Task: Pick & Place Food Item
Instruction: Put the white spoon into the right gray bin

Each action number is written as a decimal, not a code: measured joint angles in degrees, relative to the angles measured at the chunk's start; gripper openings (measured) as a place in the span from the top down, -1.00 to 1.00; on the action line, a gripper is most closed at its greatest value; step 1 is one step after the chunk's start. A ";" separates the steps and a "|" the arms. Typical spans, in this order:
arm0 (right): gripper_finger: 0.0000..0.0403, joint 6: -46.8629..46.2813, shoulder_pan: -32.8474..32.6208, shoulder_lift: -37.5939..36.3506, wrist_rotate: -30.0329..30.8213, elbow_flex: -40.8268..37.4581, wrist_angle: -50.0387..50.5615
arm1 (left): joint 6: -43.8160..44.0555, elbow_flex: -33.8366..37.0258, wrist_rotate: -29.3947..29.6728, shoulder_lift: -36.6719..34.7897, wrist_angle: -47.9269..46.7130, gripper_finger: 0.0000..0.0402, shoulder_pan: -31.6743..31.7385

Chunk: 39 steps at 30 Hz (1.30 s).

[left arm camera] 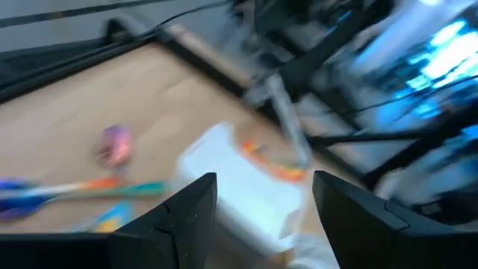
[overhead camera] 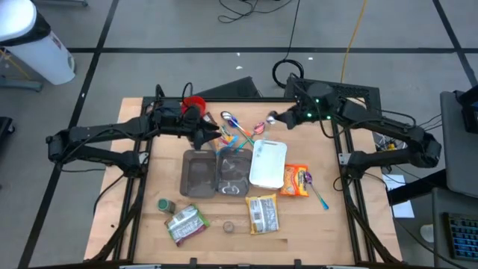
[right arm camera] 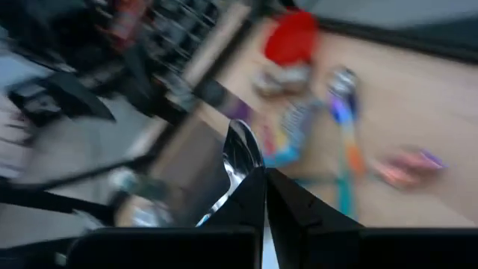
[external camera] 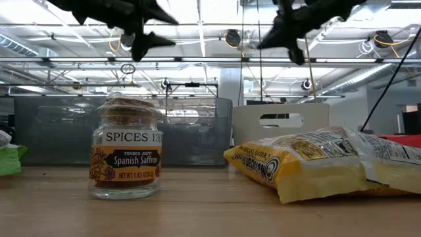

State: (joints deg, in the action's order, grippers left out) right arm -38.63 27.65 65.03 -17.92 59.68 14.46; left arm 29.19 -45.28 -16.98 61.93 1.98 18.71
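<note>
My right gripper (overhead camera: 282, 117) hangs above the table's far middle, shut on a silver spoon (right arm camera: 240, 146). My left gripper (overhead camera: 206, 134) hovers open over the far ends of two grey trays (overhead camera: 200, 173), with nothing between its fingers; its wrist view shows the white lidded box (left arm camera: 239, 187) below. The food lies untouched on the table: an orange snack bag (overhead camera: 295, 181), a yellow bag (overhead camera: 263, 214), a green packet (overhead camera: 185, 223) and a saffron jar (external camera: 126, 155). My right gripper pinches the silver spoon between its two shut fingers, just behind the bowl (right arm camera: 237, 166). The bowl sticks out past the fingertips toward the table's left (overhead camera: 272, 118). The fingers slant downward. The spoon is lifted clear of the table; its handle shows beside the fingers.
Several coloured plastic spoons (overhead camera: 236, 133) lie at the far middle, between the two grippers, and a red cup at the far left, behind the left gripper. One more spoon (overhead camera: 320, 196) lies right of the orange bag. A small green-lidded jar (overhead camera: 165, 205) stands near left. Bare wood shows along the right edge.
</note>
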 joint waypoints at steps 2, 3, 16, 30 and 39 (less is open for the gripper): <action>1.00 -1.47 -1.75 1.71 -0.09 -0.01 -4.81 | 2.69 0.00 -3.91 0.40 5.34 -0.16 0.01; 1.00 -2.12 -2.69 2.60 -0.14 -0.02 -7.23 | 4.12 0.00 -5.89 0.60 8.12 -0.16 0.01; 1.00 -7.22 -10.96 14.77 -0.04 -0.07 -27.94 | 18.14 0.04 -14.81 9.48 14.64 -0.16 3.12; 1.00 -8.70 -13.15 17.77 3.09 -0.08 -28.71 | 17.79 0.02 -13.48 13.64 17.80 -0.16 2.96; 1.00 -9.77 -13.15 18.66 3.18 0.00 -32.65 | 16.30 0.02 -10.37 13.64 17.62 -0.16 2.96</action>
State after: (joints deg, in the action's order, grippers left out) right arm -48.40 14.50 83.69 -14.74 59.68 -18.19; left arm 45.49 -45.25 -27.35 75.57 19.59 21.67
